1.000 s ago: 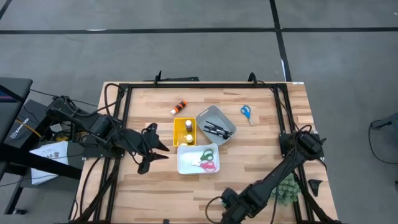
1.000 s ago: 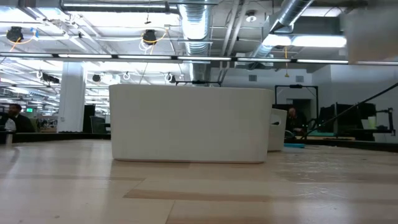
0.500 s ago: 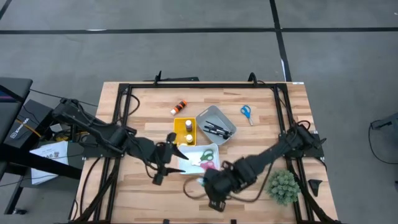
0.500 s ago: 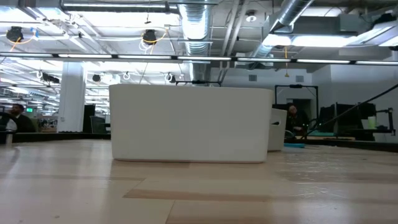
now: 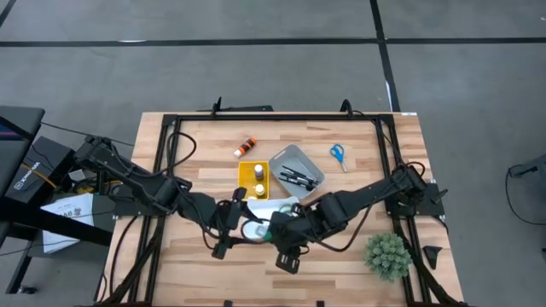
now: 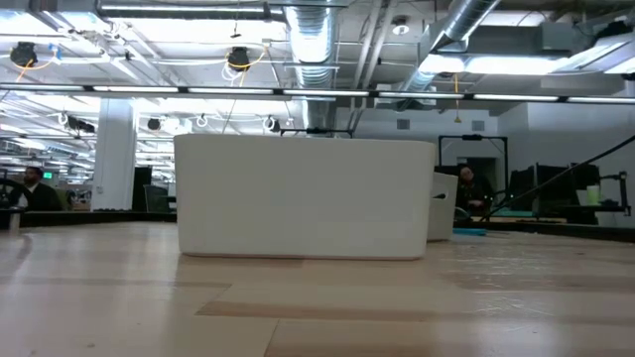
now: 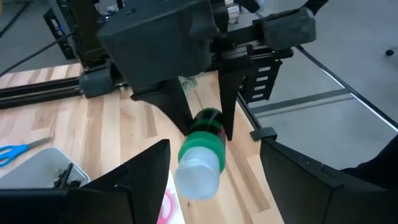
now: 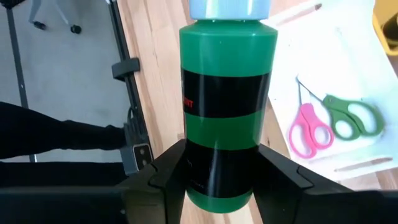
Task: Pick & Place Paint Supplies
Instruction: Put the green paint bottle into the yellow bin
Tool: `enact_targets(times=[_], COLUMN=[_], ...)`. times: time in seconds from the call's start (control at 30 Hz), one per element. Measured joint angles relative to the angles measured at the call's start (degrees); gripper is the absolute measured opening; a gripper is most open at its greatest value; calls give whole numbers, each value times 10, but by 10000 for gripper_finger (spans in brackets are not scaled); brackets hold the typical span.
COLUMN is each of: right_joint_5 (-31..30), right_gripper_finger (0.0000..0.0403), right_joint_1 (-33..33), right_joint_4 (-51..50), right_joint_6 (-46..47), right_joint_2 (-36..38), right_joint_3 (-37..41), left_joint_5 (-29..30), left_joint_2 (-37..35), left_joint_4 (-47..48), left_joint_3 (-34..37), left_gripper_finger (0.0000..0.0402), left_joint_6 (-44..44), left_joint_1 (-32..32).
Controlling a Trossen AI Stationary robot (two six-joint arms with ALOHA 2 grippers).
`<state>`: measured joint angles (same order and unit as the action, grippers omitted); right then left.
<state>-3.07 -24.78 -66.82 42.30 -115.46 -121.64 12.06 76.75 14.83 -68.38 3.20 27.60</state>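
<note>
right gripper [image 8: 217, 171] is clamped on the green paint bottle [image 8: 227, 99] over the white tray [image 5: 256, 209], left gripper [image 7: 211, 180] spread wide right beside it.

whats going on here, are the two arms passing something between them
Looks like a handover. The right gripper is shut on a green paint bottle and holds it out over the white tray. The left gripper faces it with fingers wide open on either side of the bottle's cap, not gripping yet.
</note>
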Motion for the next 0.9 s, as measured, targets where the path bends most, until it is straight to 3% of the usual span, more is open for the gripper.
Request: enact_targets(times=[0.9], right_joint_5=[0], right_gripper_finger=[146], right_joint_1=[2], right_joint_4=[26], right_joint_6=[-3], right_joint_2=[0], right_joint_3=[0], left_joint_5=[-90], left_joint_2=[11], left_joint_4=[21], left_joint_3=[0], left_gripper_finger=[220], left_joint_6=[5], left_joint_1=[-40])
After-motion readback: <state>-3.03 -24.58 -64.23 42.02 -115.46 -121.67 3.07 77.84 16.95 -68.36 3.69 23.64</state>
